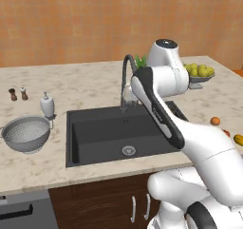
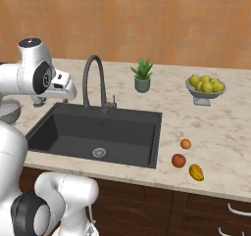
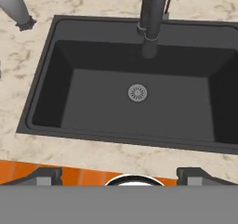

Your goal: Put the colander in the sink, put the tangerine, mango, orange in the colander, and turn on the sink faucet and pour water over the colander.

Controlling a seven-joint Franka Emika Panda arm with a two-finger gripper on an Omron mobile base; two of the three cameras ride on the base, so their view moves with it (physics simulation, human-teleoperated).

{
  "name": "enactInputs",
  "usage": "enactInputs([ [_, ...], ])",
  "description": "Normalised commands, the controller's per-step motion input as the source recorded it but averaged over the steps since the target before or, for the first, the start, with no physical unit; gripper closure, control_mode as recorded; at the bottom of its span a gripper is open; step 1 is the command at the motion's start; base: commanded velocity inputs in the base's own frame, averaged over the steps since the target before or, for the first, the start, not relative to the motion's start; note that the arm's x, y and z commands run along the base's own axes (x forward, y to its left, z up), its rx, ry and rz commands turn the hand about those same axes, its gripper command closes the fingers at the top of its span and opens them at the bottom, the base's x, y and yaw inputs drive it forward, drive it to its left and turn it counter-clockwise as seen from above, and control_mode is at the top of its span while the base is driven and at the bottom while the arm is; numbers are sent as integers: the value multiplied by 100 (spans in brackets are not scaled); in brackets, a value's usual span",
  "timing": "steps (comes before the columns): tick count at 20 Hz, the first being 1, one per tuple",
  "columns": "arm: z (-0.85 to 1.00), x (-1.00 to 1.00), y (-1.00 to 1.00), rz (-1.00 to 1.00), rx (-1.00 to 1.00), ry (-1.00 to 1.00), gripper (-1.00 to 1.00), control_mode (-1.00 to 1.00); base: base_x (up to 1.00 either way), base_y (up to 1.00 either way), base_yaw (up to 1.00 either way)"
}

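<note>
Sink (image 1: 102, 128): dark rectangular basin set in the beige marbled counter (image 1: 95, 88); holds nothing but its round steel drain (image 1: 128, 150), also seen in the hand view (image 3: 137, 93).
Sink faucet (image 2: 93, 81): dark gooseneck tap at the back rim of the sink, spout arching forward over the basin; no stream visible below the spout.
Colander (image 1: 26, 134): stands upright on the counter just to the left of the sink, outside the basin; its rim also shows at the left edge of the right base view (image 2: 9, 110).
Soap dispenser (image 1: 47, 105): small, white, on the counter between the colander and the back-left corner of the sink.
Fruit: three pieces lie on the counter to the right of the sink, close together but apart: a small orange-coloured one (image 2: 185, 144) farthest back, a redder round one (image 2: 179, 160) nearer the front edge, an elongated yellow-orange one (image 2: 196, 172) just beside it.
Fruit bowl (image 2: 204, 89): footed, filled with yellow-green fruit, well back on the right of the counter.
Plant (image 2: 142, 76): potted, behind the sink's right end.
Shakers (image 1: 18, 94): two, small and dark, at the far left.
Gripper (image 3: 119, 174): above the sink, camera looking down into the basin; fingertips spread wide apart, nothing between them.
</note>
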Motion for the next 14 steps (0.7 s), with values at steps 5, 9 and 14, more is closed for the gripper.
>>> enactInputs([
  [5,-31,-4,84,0,1,-1,-100,-100,0,0,0],
  [9,-56,-8,74,0,7,-2,-100,-100,0,0,0],
  [14,-33,-1,73,0,5,0,-100,-100,0,0,0],
])
